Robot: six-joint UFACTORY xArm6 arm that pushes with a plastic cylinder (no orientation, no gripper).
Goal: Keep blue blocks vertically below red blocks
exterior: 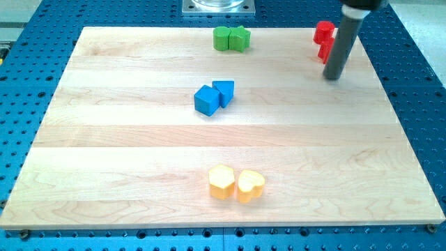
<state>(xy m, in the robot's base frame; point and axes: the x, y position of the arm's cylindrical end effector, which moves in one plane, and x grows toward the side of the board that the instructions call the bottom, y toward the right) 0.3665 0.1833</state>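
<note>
Two red blocks sit at the view's top right: one (323,32) higher up, and a second (325,51) just below it, partly hidden by the rod. My tip (334,77) rests on the board just below and right of the red blocks. Two blue blocks touch each other left of the board's centre: a cube (206,101) and a smaller block (224,91) at its upper right. They lie well to the left of and below the red blocks.
Two green blocks (231,39) sit side by side at the top centre. Two yellow blocks, a hexagon-like one (221,182) and a heart-like one (250,186), lie near the bottom centre. The wooden board (104,153) rests on a blue perforated table.
</note>
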